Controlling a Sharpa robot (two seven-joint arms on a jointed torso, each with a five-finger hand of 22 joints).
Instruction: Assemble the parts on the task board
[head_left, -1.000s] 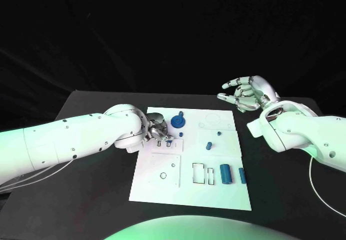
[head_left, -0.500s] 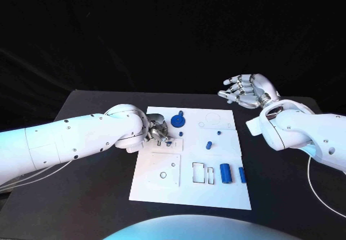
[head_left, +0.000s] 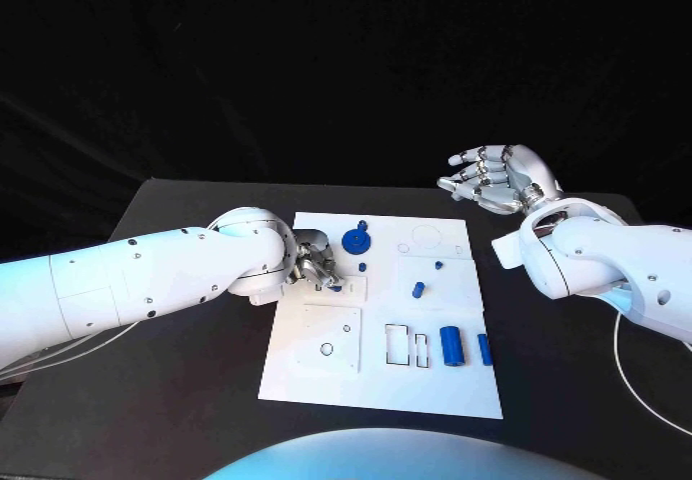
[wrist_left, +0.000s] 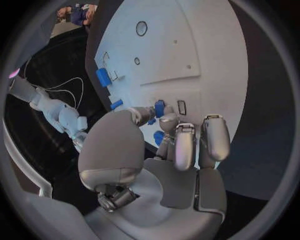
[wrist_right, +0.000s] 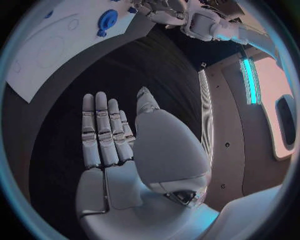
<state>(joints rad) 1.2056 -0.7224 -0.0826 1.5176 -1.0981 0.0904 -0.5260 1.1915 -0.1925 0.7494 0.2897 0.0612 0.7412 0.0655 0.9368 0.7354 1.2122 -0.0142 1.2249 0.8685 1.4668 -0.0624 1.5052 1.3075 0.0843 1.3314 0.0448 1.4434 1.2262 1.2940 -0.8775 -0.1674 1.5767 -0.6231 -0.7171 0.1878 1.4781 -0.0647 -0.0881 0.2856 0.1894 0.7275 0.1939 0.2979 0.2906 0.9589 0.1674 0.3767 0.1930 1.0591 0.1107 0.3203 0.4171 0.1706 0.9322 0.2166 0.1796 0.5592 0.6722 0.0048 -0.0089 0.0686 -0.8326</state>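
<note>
The white task board (head_left: 433, 390) lies mid-table. My left hand (head_left: 315, 266) hovers over its upper left area, and its fingertips pinch a small blue part (wrist_left: 159, 107) above the board (wrist_left: 187, 45); a second blue bit (wrist_left: 158, 137) shows under the fingers. A blue gear disc (head_left: 356, 241) lies just beside that hand. Small blue pegs (head_left: 418, 291) sit mid-board, and a blue cylinder (head_left: 451, 346) and blue bar (head_left: 485, 349) lie at the lower right. My right hand (head_left: 495, 180) hovers raised beyond the board's far right corner, fingers apart and holding nothing (wrist_right: 119, 140).
Rectangular cut-outs (head_left: 397, 344) and a small round hole (head_left: 326, 351) mark the board's near half. A raised white square plate (head_left: 329, 338) sits on the board's left. The black table (head_left: 173, 400) spreads around the board. The gear disc (wrist_right: 107, 19) and the board's corner (wrist_right: 44, 55) appear in the right wrist view.
My right hand has drifted a little away from the board. My left hand has stayed in place with the small blue part.
</note>
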